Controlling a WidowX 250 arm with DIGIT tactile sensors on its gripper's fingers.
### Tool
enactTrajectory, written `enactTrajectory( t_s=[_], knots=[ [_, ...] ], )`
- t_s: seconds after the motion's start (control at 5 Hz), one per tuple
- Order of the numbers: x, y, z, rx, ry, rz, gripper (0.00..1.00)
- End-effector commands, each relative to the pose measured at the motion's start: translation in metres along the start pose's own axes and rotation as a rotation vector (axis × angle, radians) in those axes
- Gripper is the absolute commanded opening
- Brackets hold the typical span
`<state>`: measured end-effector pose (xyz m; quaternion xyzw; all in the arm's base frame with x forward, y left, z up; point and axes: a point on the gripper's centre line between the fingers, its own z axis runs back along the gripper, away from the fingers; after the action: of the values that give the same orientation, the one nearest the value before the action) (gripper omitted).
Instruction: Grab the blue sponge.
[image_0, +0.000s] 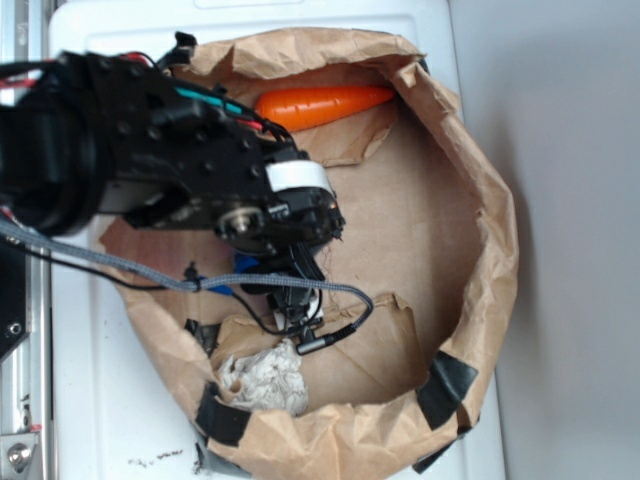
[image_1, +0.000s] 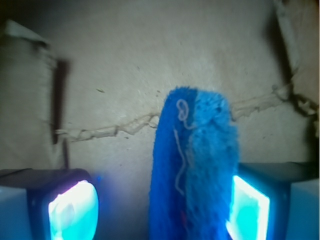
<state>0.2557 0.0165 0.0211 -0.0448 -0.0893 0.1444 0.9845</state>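
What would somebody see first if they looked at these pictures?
First, the big black robot arm reaching from the left into the crumpled brown paper bag. Next, the orange carrot lying near the bag's top edge, and the whitish cloth wad at the bottom. In the wrist view, the blue sponge stands between the tool's fingers, against the right one with a gap on the left.

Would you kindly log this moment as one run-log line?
phase: grasping | gripper: open, straddling blue sponge, right pad touching, left pad apart | carrot: far rim of paper bag | cloth wad: near rim
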Motion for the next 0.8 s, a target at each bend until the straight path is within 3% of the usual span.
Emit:
enactTrajectory(
  t_s=[0.0,0.4,0.6],
  knots=[
    [0.013,-0.01,0.002,0.008,-0.055,0.007,0.0],
    [0.025,-0.011,0.026,-0.038,-0.091,-0.116,0.0],
    [0.033,0.005,0.07,-0.121,-0.021,-0.188,0.0]
  ],
)
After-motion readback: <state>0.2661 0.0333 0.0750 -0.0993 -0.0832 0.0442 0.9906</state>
